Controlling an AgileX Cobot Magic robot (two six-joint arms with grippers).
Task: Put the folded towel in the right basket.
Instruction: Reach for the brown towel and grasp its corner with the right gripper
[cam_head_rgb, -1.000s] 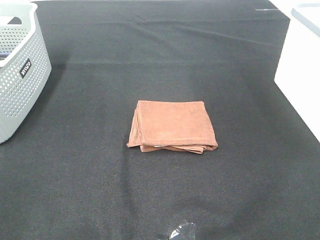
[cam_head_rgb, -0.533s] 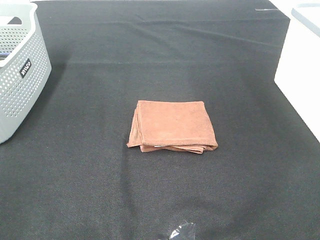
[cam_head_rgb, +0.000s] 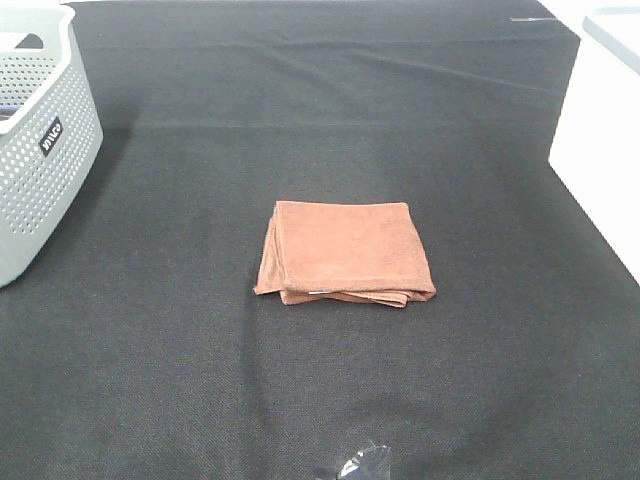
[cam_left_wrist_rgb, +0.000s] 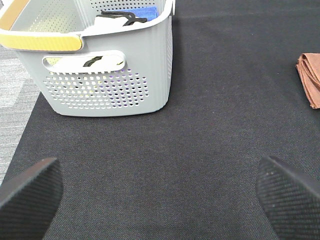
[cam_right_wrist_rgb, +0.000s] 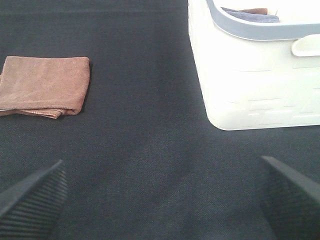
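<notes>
Nothing has moved in the last second: the towel (cam_head_rgb: 345, 252) lies flat in the middle of the table (cam_head_rgb: 180, 380), well apart from both baskets, so I judge the reach not yet begun. My left gripper (cam_left_wrist_rgb: 160, 197) and right gripper (cam_right_wrist_rgb: 160, 200) are both spread wide and empty. Next I would bring the right one over the towel and pinch through all its layers. The right basket (cam_right_wrist_rgb: 250, 90) already holds folded cloths (cam_right_wrist_rgb: 252, 16), and the left basket (cam_left_wrist_rgb: 110, 85) holds black and blue items (cam_left_wrist_rgb: 125, 17).

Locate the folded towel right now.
Exterior high view: the folded towel lies mid-table, grey basket far to its left, white basket to its right.
</notes>
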